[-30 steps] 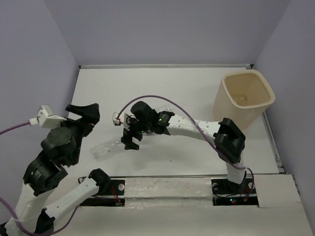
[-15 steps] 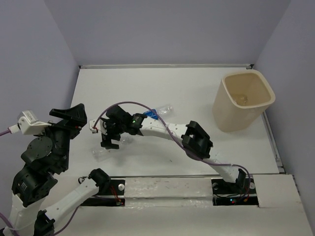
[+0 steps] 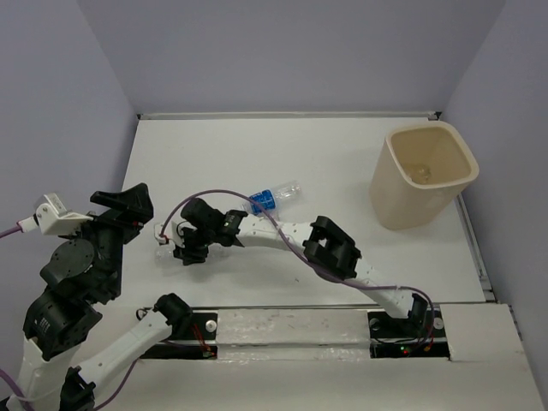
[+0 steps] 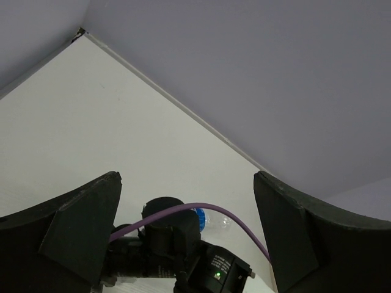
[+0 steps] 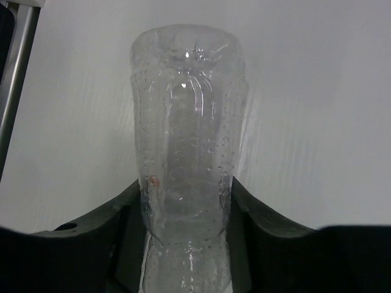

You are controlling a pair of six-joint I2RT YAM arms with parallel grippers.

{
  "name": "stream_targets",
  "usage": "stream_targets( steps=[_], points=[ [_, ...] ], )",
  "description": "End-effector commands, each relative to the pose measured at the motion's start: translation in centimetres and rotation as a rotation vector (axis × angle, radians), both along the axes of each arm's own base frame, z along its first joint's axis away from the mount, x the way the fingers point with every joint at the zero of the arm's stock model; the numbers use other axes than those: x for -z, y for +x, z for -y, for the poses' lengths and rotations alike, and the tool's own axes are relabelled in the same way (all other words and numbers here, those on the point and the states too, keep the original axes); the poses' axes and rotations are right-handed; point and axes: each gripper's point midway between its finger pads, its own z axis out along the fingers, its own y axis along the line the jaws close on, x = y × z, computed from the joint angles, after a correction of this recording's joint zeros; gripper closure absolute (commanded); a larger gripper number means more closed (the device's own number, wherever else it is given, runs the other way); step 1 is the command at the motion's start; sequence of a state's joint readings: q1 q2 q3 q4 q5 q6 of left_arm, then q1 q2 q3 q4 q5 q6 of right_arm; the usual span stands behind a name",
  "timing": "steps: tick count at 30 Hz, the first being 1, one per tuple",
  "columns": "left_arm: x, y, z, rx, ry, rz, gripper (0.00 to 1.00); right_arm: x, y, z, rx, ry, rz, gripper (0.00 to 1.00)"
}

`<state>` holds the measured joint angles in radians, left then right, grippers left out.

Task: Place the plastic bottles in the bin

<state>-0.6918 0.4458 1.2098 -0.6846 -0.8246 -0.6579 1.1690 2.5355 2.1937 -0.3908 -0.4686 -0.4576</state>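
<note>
A clear unlabelled plastic bottle [image 5: 186, 122] lies on the white table, and my right gripper [image 5: 186, 204] is shut on its body, with both fingers [image 5: 247, 213] pressed against its sides. From above, that gripper [image 3: 190, 248] sits at the table's left front and only the bottle's end [image 3: 163, 254] shows beside it. A second plastic bottle with a blue label [image 3: 272, 198] lies behind the right arm and also shows in the left wrist view [image 4: 211, 221]. The cream bin [image 3: 424, 175] stands at the far right. My left gripper [image 3: 127, 204] hangs wide open above the left edge, holding nothing.
The right arm's purple cable [image 3: 257, 210] loops over the forearm near the blue-labelled bottle. Something clear lies in the bin's bottom [image 3: 419, 174]. Grey walls close off the table at the back and both sides. The arms' base rail [image 3: 291, 330] runs along the front.
The right arm has stretched left and come down over the clear bottle, and its jaws have closed onto it. The left arm has drawn back toward the left edge.
</note>
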Motion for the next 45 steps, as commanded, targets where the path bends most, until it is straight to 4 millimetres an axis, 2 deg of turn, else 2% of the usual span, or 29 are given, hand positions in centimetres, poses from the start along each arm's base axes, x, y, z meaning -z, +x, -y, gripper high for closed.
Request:
stream_targets(
  steps=[1, 3, 4, 8, 10, 11, 12, 13, 14, 15, 16, 18, 19, 20, 21, 22, 24, 25, 26, 27, 28, 29, 30, 31, 33, 35, 37, 43, 45],
  points=[
    [-1.1, -0.2, -0.8, -0.034, -0.003, 0.037, 0.01, -7.4, 0.6, -3.1, 0.086, 0.247, 0.064, 0.69],
    [-1.5, -0.4, -1.0, -0.036, -0.007, 0.045, 0.01, -9.6, 0.8, -3.4, 0.109, 0.306, 0.065, 0.7],
    [-2.0, -0.6, -1.2, -0.037, -0.011, 0.058, 0.01, -12.4, 1.3, -3.6, 0.14, 0.369, 0.075, 0.71],
    [-4.3, -0.9, -1.6, -0.036, 0.024, 0.096, 0.01, -20.4, 3.1, -3.0, 0.261, 0.551, 0.149, 0.71],
    [-6.8, -1.1, -1.1, 0.007, 0.023, 0.132, 0.01, -22.9, 4.9, -1.8, 0.372, 0.604, 0.209, 0.71],
    [-8.7, -1.5, -0.5, 0.061, 0.018, 0.171, 0.01, -25.8, 6.9, -0.1, 0.466, 0.645, 0.251, 0.71],
    [-9.2, -0.9, 0.6, 0.096, 0.036, 0.169, 0.01, -27.0, 7.9, 0.8, 0.508, 0.661, 0.268, 0.72],
    [-10.2, -1.0, 1.2, 0.13, 0.037, 0.188, 0.01, -27.7, 10.5, 2.6, 0.585, 0.66, 0.295, 0.72],
    [-10.5, -0.8, 2.0, 0.167, 0.058, 0.189, 0.01, -29.8, 12.1, 4.7, 0.668, 0.682, 0.328, 0.75],
    [-10.7, -0.2, 4.0, 0.245, 0.078, 0.191, 0.01, -30.5, 13.6, 6.2, 0.715, 0.682, 0.349, 0.76],
    [-10.7, 0.1, 5.0, 0.281, 0.092, 0.192, 0.01, -30.2, 16.6, 8.9, 0.808, 0.659, 0.377, 0.76],
    [-10.4, 0.7, 7.0, 0.358, 0.119, 0.187, 0.01, -31.6, 19.0, 12.5, 0.893, 0.666, 0.397, 0.77],
    [-10.4, 0.8, 8.6, 0.426, 0.139, 0.198, 0.01, -34.5, 19.5, 15.3, 0.939, 0.707, 0.413, 0.77],
    [-9.5, 1.8, 10.0, 0.457, 0.162, 0.173, 0.01, -34.3, 22.1, 19.1, 1.034, 0.687, 0.432, 0.77],
    [-9.0, 2.2, 11.0, 0.489, 0.18, 0.163, 0.01, -35.4, 22.9, 21.5, 1.082, 0.701, 0.443, 0.77],
    [-7.2, 3.2, 13.0, 0.553, 0.225, 0.12, 0.01, -38.7, 22.6, 25.0, 1.133, 0.767, 0.448, 0.77],
    [-5.2, 4.1, 14.8, 0.61, 0.264, 0.078, 0.01, -40.7, 23.5, 30.3, 1.222, 0.807, 0.463, 0.77],
    [-3.0, 5.1, 16.4, 0.659, 0.306, 0.03, 0.01, -42.2, 24.1, 35.5, 1.307, 0.839, 0.481, 0.77],
    [-1.7, 5.6, 17.3, 0.686, 0.322, 0.005, 0.01, -42.7, 24.2, 38.0, 1.343, 0.854, 0.492, 0.77],
    [-1.0, 6.1, 18.1, 0.707, 0.33, 0.0, 0.01, -43.2, 24.3, 40.4, 1.375, 0.871, 0.498, 0.77],
    [0.6, 6.7, 19.5, 0.751, 0.351, -0.031, 0.01, -43.5, 24.2, 45.0, 1.451, 0.89, 0.514, 0.77],
    [2.5, 7.2, 20.3, 0.779, 0.367, -0.069, 0.01, -43.5, 24.1, 46.8, 1.469, 0.893, 0.522, 0.77],
    [3.0, 7.4, 21.4, 0.816, 0.365, -0.066, 0.01, -43.4, 24.0, 48.7, 1.5, 0.895, 0.536, 0.77],
    [5.0, 8.2, 22.6, 0.847, 0.376, -0.114, 0.01, -42.8, 24.0, 52.3, 1.572, 0.878, 0.566, 0.77],
    [6.9, 8.4, 25.5, 0.977, 0.378, -0.143, 0.01, -41.7, 24.0, 55.7, 1.652, 0.85, 0.593, 0.77],
    [7.9, 8.9, 26.8, 1.025, 0.4, -0.158, 0.01, -39.7, 23.8, 59.7, 1.736, 0.823, 0.592, 0.77],
    [9.6, 10.0, 28.0, 1.056, 0.437, -0.194, 0.01, -37.0, 23.8, 62.2, 1.789, 0.793, 0.557, 0.77],
    [15.5, 12.2, 30.4, 1.163, 0.652, -0.248, 0.01, -32.4, 23.0, 66.0, 1.928, 0.748, 0.516, 0.76],
    [17.4, 13.2, 30.4, 1.171, 0.741, -0.259, 0.01, -32.3, 22.2, 67.0, 1.973, 0.754, 0.532, 0.66]
  ],
)
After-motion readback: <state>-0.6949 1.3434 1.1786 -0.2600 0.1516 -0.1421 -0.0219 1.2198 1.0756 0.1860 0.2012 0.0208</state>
